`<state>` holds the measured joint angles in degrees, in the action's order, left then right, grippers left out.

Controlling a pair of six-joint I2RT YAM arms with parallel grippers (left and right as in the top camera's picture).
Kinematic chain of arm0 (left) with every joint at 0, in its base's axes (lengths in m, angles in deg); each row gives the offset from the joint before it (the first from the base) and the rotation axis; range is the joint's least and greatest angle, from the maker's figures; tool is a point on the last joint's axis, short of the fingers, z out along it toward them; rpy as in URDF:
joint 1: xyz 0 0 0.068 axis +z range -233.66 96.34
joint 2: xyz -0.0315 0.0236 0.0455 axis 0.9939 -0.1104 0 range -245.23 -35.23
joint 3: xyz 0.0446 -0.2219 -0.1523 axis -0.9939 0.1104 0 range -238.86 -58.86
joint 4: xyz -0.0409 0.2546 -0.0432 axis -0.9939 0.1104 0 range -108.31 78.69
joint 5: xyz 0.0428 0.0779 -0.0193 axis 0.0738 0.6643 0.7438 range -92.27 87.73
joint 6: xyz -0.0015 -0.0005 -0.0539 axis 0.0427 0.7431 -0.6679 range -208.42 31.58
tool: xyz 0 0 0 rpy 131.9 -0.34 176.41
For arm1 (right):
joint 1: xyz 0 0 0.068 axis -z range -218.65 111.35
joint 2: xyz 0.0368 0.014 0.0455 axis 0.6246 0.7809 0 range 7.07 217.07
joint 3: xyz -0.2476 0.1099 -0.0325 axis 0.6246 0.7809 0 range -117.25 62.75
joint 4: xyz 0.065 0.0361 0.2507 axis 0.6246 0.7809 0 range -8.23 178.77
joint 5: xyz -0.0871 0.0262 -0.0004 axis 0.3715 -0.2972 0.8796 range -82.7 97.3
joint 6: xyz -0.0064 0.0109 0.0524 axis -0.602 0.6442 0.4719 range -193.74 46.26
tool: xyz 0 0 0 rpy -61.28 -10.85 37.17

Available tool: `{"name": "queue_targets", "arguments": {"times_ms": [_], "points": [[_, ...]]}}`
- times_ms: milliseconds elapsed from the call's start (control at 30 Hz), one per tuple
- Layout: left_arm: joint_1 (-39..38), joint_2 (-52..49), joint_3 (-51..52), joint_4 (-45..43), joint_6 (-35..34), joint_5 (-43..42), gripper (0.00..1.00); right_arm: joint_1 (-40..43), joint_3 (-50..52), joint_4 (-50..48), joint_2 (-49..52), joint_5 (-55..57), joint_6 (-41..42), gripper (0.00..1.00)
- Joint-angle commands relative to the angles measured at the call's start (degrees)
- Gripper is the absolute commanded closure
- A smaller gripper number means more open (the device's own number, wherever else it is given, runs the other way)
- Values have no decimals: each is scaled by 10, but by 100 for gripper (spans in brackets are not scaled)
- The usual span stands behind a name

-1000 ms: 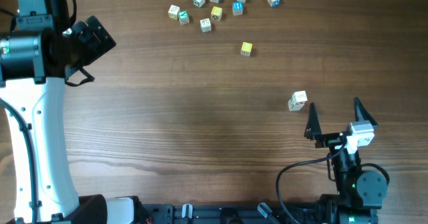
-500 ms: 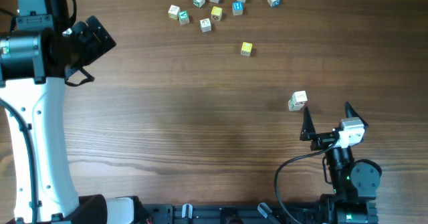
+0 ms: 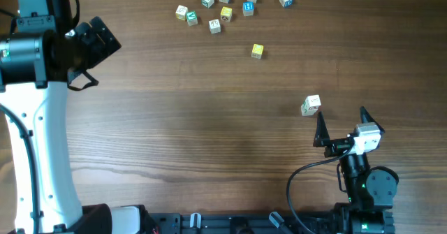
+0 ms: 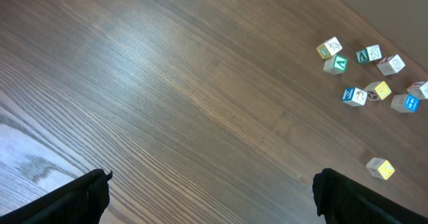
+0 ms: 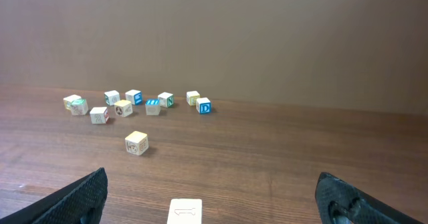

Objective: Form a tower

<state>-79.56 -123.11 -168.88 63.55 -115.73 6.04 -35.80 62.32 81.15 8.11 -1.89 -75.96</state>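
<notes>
Both my grippers are spread wide with nothing in them. In the left wrist view the left gripper (image 4: 214,198) shows only its two dark fingertips (image 4: 85,196) in the bottom corners, with bare table (image 4: 167,97) between them. The right gripper (image 3: 342,114) sits low on the right of the overhead frame, fingers pointing up the picture, jaws as far apart as the left one's and empty.

The tower (image 3: 311,105) stands right of centre in the overhead view, just up and left of my right gripper's nearer fingertip, close but not touching. From above I see a pale top face and a bit of green marking on the side under it. I can't tell how many cubes are in it from here. In the right wrist view only the pale top cube pokes up at the bottom edge, between my fingers and a little left of the middle.

The yellow cube (image 3: 258,50) sits alone, up and left of the tower and well apart from it. The loose cubes (image 3: 225,13), ten by my count, are scattered along the top edge of the overhead frame, none stacked. My left arm is over at the far left of that frame, well away from all of them.
</notes>
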Motion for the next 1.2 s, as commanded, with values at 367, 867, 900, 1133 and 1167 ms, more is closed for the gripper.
{"name": "queue_targets", "arguments": {"times_ms": [367, 867, 900, 1133, 1167], "points": [[-22, 291, 34, 1, 12, 7, 0, 2, 1, -1, -6, -3, 9, 0], [-28, 845, 946, -772, 154, -127, 0, 2, 1, -1, -6, -3, 9, 0], [-28, 852, 972, -794, 167, -127, 0, 2, 1, -1, -6, -3, 9, 0], [-28, 877, 1064, -855, 189, -21, 0, 2, 1, -1, -6, -3, 9, 0], [-28, 877, 1070, -855, 200, -22, 0, 2, 1, -1, -6, -3, 9, 0]]}}
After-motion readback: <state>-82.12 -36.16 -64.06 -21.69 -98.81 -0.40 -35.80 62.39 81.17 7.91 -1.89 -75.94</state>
